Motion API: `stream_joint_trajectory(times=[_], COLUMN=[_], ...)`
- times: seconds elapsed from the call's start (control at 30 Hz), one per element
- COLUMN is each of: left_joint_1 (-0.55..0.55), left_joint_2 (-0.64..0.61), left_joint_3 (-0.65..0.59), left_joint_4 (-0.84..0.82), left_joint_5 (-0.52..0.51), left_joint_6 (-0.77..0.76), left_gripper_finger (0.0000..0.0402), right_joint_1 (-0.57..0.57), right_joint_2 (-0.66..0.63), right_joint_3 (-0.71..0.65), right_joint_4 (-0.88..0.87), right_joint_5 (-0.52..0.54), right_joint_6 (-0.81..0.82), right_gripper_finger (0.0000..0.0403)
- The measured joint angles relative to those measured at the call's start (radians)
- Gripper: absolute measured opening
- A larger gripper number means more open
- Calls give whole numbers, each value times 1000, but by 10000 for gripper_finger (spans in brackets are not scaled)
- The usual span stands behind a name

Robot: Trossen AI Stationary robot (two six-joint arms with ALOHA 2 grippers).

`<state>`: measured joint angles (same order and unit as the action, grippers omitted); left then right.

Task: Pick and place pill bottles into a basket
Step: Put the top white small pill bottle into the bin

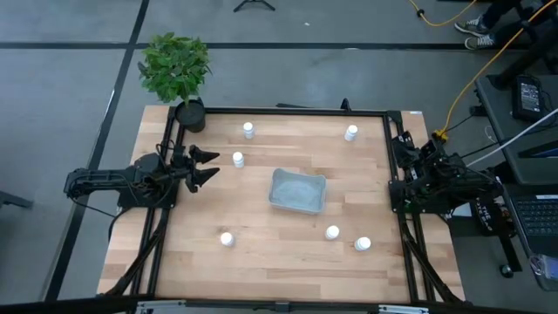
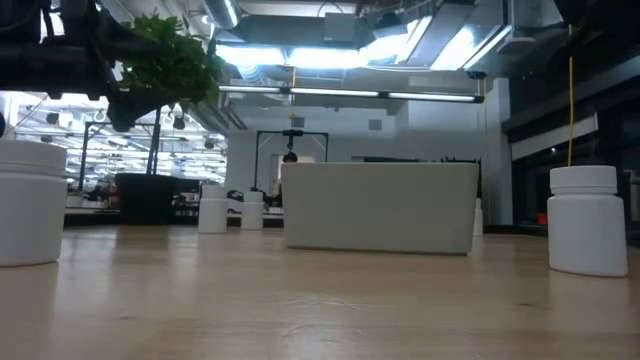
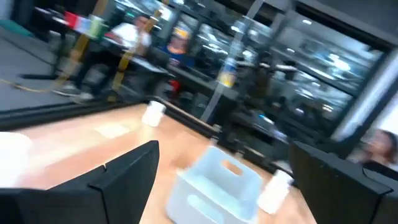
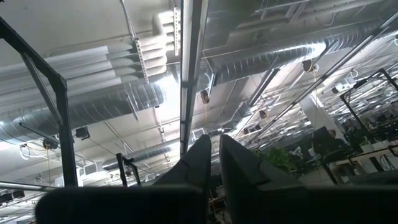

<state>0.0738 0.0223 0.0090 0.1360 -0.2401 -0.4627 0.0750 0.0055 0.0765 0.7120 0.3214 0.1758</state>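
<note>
Broadly, you have the pale wooden table (image 1: 279, 262) filling the centre of the high view, with the leafy green plant in its black pot (image 1: 178, 71) at the table's upper left corner, out of the working area.

The shallow grey-blue rectangular basket (image 1: 298, 190) lies near the middle of the table, probably so either arm can reach it, and it looks empty, so by my reading no placing has been done yet.

Your left gripper (image 1: 207, 166) sits left of centre in the high view, fingers spread apart and holding nothing, pointing toward the right; it appears lined up for the nearest small white capped pill bottle (image 1: 238, 159), just to its right. Your right gripper (image 4: 212, 158) is folded back at the right edge, its two dark fingers nearly together and aimed at the ceiling, so that arm is waiting.

Five more white bottles are scattered around the basket: two near the upper edge (image 1: 248, 130) (image 1: 351, 133), one at lower left (image 1: 227, 238), two at lower right (image 1: 332, 232) (image 1: 363, 244).

Only the high view gives you this whole layout. The low view adds the basket's wall height against the bottles; the left wrist view shows the basket's inside.
</note>
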Motion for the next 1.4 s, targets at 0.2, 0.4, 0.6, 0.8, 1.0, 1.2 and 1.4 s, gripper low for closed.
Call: stream_joint_trajectory(times=[0.2,0.4,0.6,0.8,1.0,1.2,1.4], left_joint_1=[0,0,0,0,0,0,0], left_joint_2=[0,0,0,0,0,0,0], left_joint_3=[0,0,0,0,0,0,0], left_joint_4=[20,43,71,86,86,86,86], left_joint_5=[-100,-115,-84,28,-81,-106,-105], left_joint_6=[-36,-120,-120,-123,-126,-126,-126], left_gripper_finger=[349,349,349,349,349,349,349], right_joint_1=[0,0,0,0,0,0,-1], right_joint_2=[0,0,0,4,186,519,792], right_joint_3=[0,0,2,154,539,944,1236], right_joint_4=[0,1,-3,-278,-864,-1234,-1397], right_joint_5=[0,0,16,98,153,198,264], right_joint_6=[3,2,45,99,129,-101,-311], right_gripper_finger=[37,37,37,52,90,136,213])
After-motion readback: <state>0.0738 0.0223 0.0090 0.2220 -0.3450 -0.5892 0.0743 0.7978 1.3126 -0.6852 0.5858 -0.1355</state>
